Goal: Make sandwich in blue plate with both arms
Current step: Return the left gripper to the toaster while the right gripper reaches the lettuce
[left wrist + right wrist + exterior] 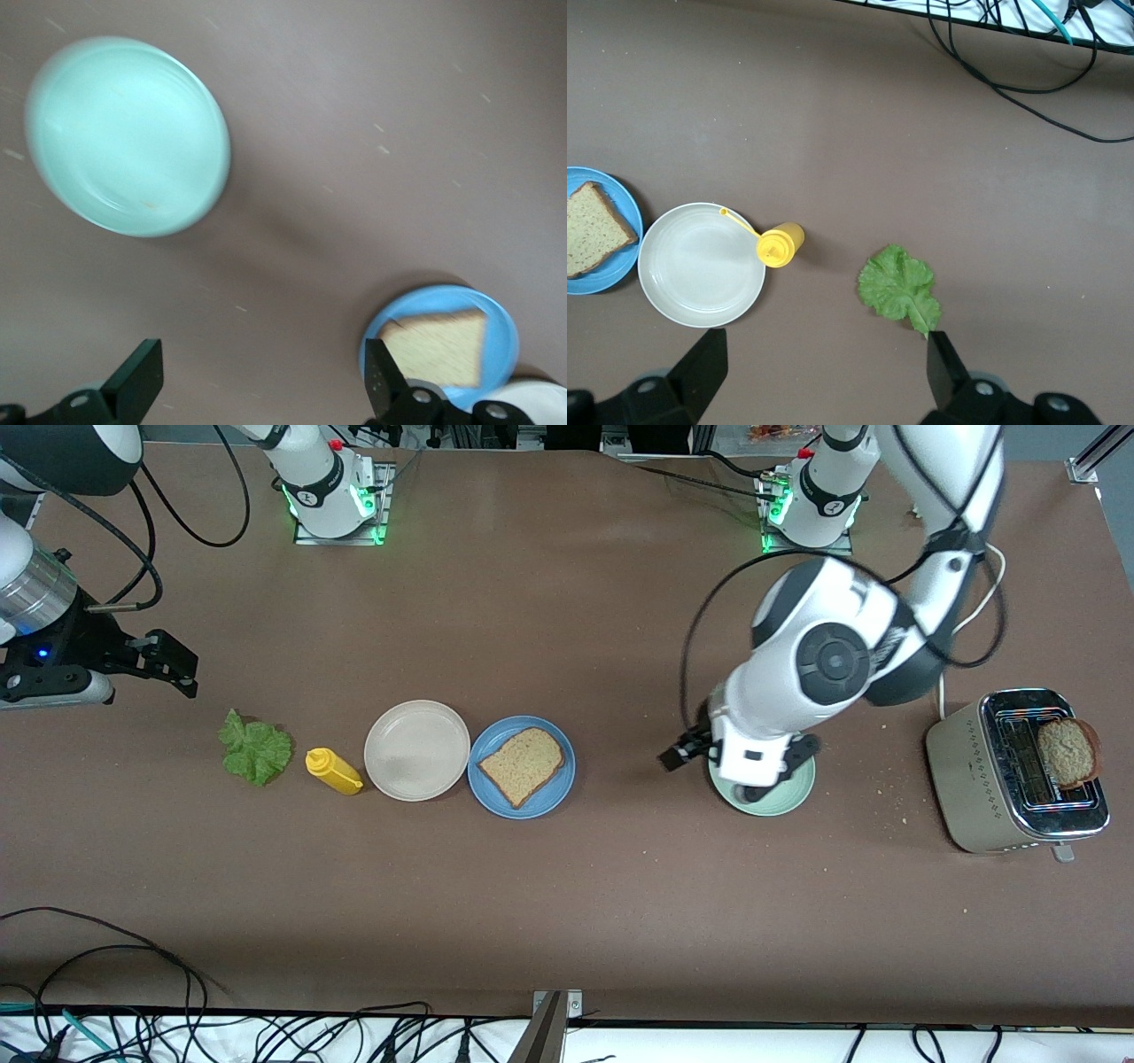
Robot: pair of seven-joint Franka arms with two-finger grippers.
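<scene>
The likeliest slip from here is with the lettuce leaf (255, 749): it is thin, ruffled and lies flat on the bench (567, 921), so a gripper coming down on it may pinch only an edge and drop it, or drag it aside instead of lifting it. The yellow mustard bottle (333, 771) stands upright just beside the leaf and could be knocked over by a careless reach. The second bread slice (1067, 752) stands in the toaster (1010, 779) at the left arm's end of the bench; pulling it out at an angle could jam it or crumble it. The right gripper (168, 662) hangs empty with its fingers spread, over the bench at the right arm's end, near the leaf. The left gripper (740, 757) is also spread and empty, over the pale mint-green plate (766, 802). The blue plate (521, 767) sits in the middle of the bench, touching or nearly touching the beige plate (416, 749), and holds a single slice of brown wholegrain bread (521, 765) with a darker crust, lying flat; no lettuce or top slice is on it, so the sandwich looks barely begun.
</scene>
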